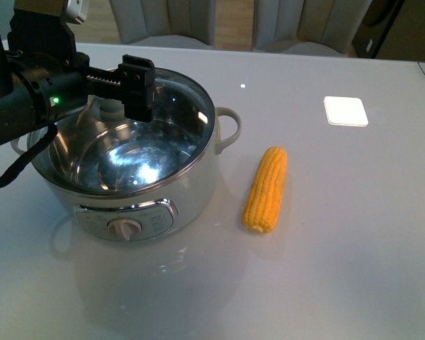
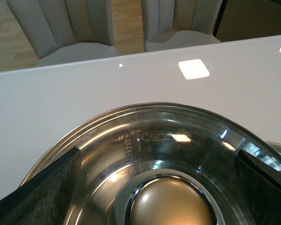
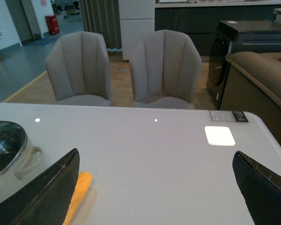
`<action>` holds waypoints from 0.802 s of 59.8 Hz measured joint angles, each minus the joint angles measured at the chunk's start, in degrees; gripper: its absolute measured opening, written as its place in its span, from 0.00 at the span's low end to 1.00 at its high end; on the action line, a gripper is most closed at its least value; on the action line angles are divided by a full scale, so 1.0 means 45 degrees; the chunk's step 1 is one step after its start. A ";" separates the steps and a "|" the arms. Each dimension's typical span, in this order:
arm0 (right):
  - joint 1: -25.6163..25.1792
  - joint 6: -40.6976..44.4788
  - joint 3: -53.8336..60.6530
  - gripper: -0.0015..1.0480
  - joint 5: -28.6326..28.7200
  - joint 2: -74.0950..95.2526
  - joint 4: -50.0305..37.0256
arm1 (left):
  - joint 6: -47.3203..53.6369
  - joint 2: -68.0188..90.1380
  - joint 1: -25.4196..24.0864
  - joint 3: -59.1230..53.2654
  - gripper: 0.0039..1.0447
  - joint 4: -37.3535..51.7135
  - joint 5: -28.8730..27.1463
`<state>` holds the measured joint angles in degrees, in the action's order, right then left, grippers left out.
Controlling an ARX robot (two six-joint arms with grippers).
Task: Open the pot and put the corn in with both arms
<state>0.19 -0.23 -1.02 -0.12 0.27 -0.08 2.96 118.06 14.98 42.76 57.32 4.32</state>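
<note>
The white pot stands on the table at the left, with its glass lid lying on it. My left gripper hangs open just over the lid. In the left wrist view its two dark fingers stand wide on either side of the lid's beige knob without touching it. The corn lies on the table to the right of the pot. The right gripper does not show in the front view. It is open with nothing between its fingers, above the table, with the corn and pot off to one side.
A ceiling light's white square reflection shows on the table at the far right. Two grey chairs stand behind the table's far edge. A small label sits near the far right corner.
</note>
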 joint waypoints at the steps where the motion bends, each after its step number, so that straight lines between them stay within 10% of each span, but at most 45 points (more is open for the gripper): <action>1: 0.0000 0.0005 0.0000 0.92 0.0000 0.0005 0.0000 | -0.0034 0.0034 0.0000 0.0044 0.94 -0.0024 0.0000; 48: 0.0000 0.0005 0.0000 0.92 0.0000 0.0000 0.0000 | -0.0583 0.1039 0.0282 0.0685 0.94 -0.0209 -0.0301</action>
<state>0.19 -0.21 -1.02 -0.12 0.27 -0.08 0.34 122.74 16.25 45.84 56.38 2.96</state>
